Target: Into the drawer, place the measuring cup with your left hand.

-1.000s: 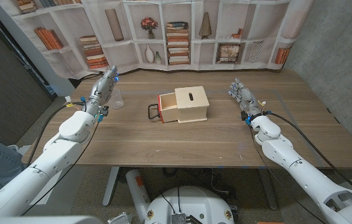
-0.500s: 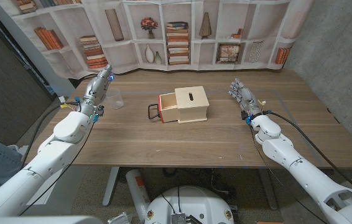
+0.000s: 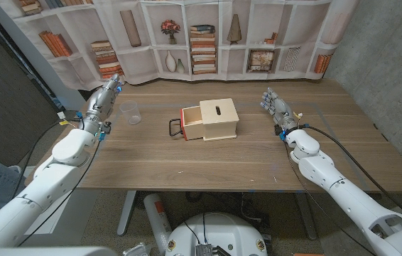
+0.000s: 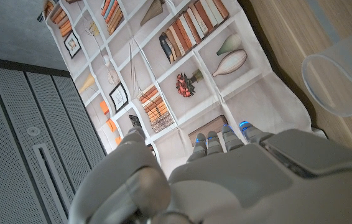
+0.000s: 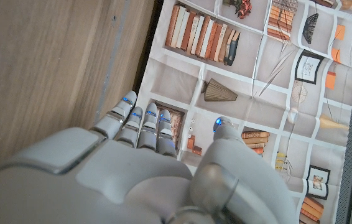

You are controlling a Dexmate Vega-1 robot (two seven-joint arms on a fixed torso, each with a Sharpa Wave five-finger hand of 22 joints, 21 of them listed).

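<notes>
A clear plastic measuring cup (image 3: pixel 131 112) stands upright on the table at the far left; in the left wrist view the measuring cup (image 4: pixel 344 74) shows beside my fingers. My left hand (image 3: pixel 104 100) is to the cup's left, a short gap away, fingers extended and holding nothing. The wooden box (image 3: pixel 217 119) sits mid-table with its red-fronted drawer (image 3: pixel 189 123) pulled open toward the left, black handle (image 3: pixel 175 128) outward. My right hand (image 3: pixel 275 108) stands at the right of the table, fingers straight, empty.
A printed bookshelf backdrop (image 3: pixel 201 35) hangs behind the table's far edge. Bare wood (image 3: pixel 208 160) spreads between the box and the near edge. A concrete wall (image 3: pixel 393 64) rises at the right.
My left hand has drawn back leftward, away from the measuring cup, which now stands apart from it. The right hand and box have not moved.
</notes>
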